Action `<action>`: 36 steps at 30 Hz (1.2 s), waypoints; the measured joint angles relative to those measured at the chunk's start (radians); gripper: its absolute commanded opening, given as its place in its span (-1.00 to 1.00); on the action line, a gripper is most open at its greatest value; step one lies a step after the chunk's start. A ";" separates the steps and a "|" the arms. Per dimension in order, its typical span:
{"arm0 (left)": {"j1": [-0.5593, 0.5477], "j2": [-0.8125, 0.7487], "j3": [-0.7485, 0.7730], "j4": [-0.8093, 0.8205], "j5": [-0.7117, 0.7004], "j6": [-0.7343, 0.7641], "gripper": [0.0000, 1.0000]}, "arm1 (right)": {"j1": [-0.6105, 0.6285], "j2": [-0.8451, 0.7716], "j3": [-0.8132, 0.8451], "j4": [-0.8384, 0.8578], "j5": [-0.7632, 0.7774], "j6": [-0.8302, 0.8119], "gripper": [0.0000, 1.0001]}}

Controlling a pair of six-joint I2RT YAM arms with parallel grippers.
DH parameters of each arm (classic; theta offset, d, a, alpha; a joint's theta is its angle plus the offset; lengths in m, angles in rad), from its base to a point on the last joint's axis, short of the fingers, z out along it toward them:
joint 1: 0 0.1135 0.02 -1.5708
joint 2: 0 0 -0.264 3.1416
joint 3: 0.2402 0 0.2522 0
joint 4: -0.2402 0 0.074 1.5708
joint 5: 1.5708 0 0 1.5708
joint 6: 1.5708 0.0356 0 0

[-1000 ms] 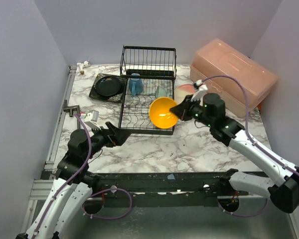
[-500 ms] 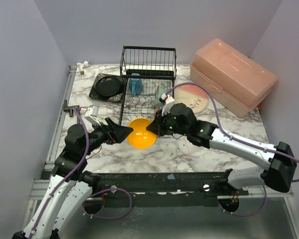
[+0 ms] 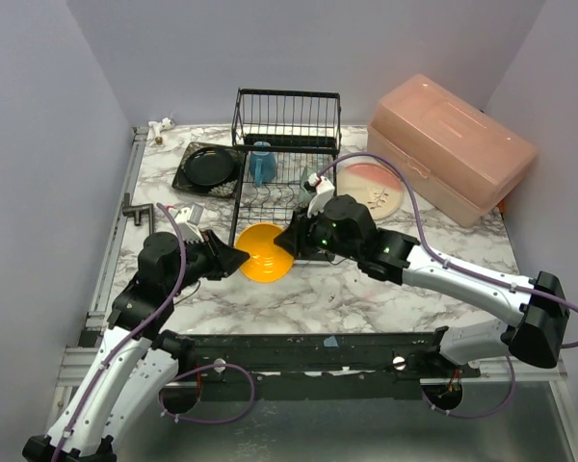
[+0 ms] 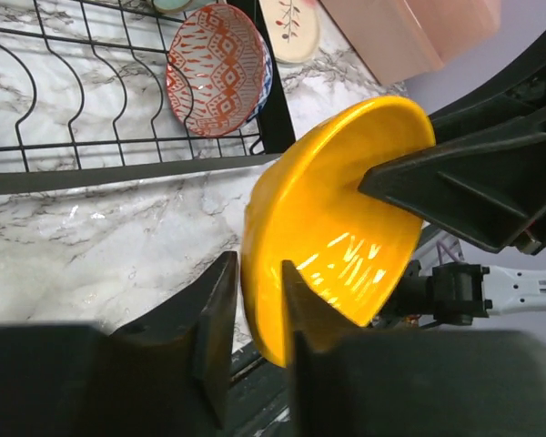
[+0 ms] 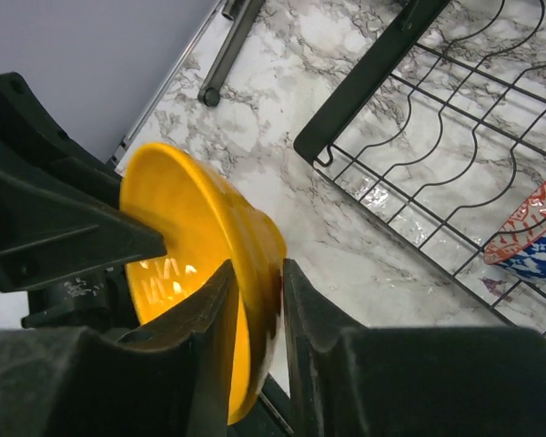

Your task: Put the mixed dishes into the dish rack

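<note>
The orange bowl (image 3: pixel 262 252) hangs tilted on edge just off the dish rack's (image 3: pixel 286 120) near left corner. My left gripper (image 3: pixel 236 258) is shut on its rim, one finger inside and one outside (image 4: pixel 255 273). From the other side my right gripper (image 3: pixel 287 241) straddles the opposite rim (image 5: pixel 257 273), jaws slightly parted, with a sliver of marble showing beside the outer finger. In the rack stand the blue-handled mug (image 3: pixel 262 162), the mint-green bowl (image 3: pixel 311 178) and the red-patterned bowl (image 4: pixel 217 68). The black round plate (image 3: pixel 209 167) lies on the square plate left of the rack. The beige-pink plate (image 3: pixel 371 188) lies to its right.
A big pink plastic box (image 3: pixel 453 144) fills the back right of the marble table. A black T-shaped tool (image 3: pixel 135 208) lies by the left wall. The rack's front bar (image 4: pixel 118 168) runs close behind the bowl.
The right arm swung the orange bowl from over the rack down to the left. The left gripper, wide open before, has closed on its rim; the right jaws have loosened.
</note>
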 measured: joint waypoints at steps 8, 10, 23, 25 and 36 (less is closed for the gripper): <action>0.000 0.003 -0.049 0.029 0.023 -0.053 -1.00 | 0.000 0.000 0.000 0.017 -0.057 0.095 0.54; 0.001 0.007 -0.051 0.047 0.032 -0.082 -1.00 | 0.000 -0.004 0.000 0.019 -0.068 0.118 0.76; 0.101 0.086 -0.074 0.278 0.248 -0.291 -1.00 | -0.005 -0.146 -0.002 0.022 -0.064 0.212 0.99; 0.133 0.091 -0.106 0.353 0.299 -0.346 -1.00 | -0.006 -0.147 -0.008 0.022 -0.064 0.225 1.00; 0.183 0.102 -0.198 0.515 0.420 -0.494 -1.00 | -0.008 -0.112 -0.044 0.034 -0.095 0.288 0.77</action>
